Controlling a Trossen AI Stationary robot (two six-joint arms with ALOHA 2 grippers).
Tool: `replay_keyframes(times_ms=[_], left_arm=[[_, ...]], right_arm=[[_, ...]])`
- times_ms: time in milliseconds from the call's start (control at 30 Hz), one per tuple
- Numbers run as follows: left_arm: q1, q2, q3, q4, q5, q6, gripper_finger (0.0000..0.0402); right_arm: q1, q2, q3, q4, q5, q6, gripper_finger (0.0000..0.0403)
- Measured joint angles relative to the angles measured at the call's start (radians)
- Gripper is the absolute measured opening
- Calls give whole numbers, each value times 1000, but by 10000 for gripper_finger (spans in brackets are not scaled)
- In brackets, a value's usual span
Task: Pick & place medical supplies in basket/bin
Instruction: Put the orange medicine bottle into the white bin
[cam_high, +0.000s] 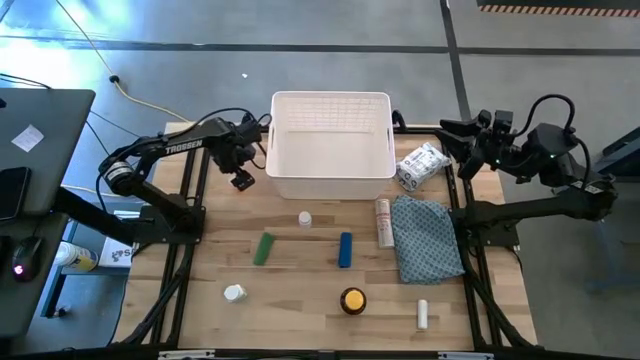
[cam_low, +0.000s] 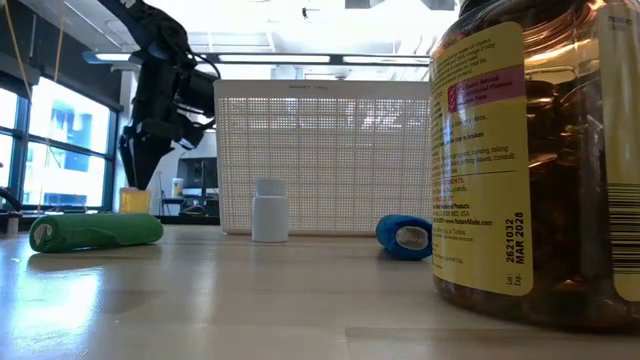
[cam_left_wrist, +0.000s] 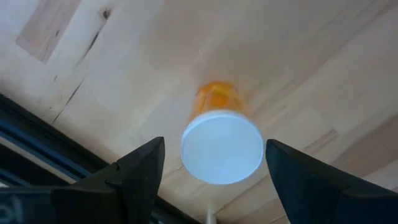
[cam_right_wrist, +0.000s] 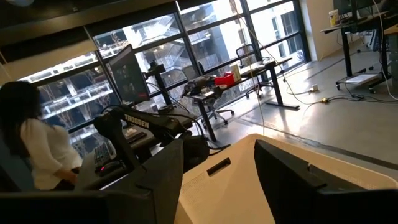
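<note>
An orange pill bottle with a white cap (cam_left_wrist: 221, 146) stands upright on the wooden table, just left of the white bin (cam_high: 330, 97). My left gripper (cam_left_wrist: 214, 155) points down over the bottle, open, one finger on either side of the cap with gaps showing. In the low view the bottle (cam_low: 135, 200) shows below the fingers (cam_low: 138, 165). My right gripper (cam_high: 455, 135) waits open and level, high at the bin's right, holding nothing. Other supplies lie loose on the table.
On the table lie a small white bottle (cam_high: 305, 219), a green roll (cam_high: 263, 248), a blue roll (cam_high: 345, 250), another white bottle (cam_high: 234, 293), an amber yellow-capped bottle (cam_high: 353, 300), two white tubes (cam_high: 383, 222), a crinkly packet (cam_high: 421, 165) and a patterned cloth (cam_high: 427, 238).
</note>
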Motion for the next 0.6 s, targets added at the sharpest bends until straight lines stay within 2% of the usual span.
replay_keyframes(times_ms=[600], left_arm=[[0,1,0,17,0,16,305]], right_arm=[[0,0,0,-24,-10,28,189]])
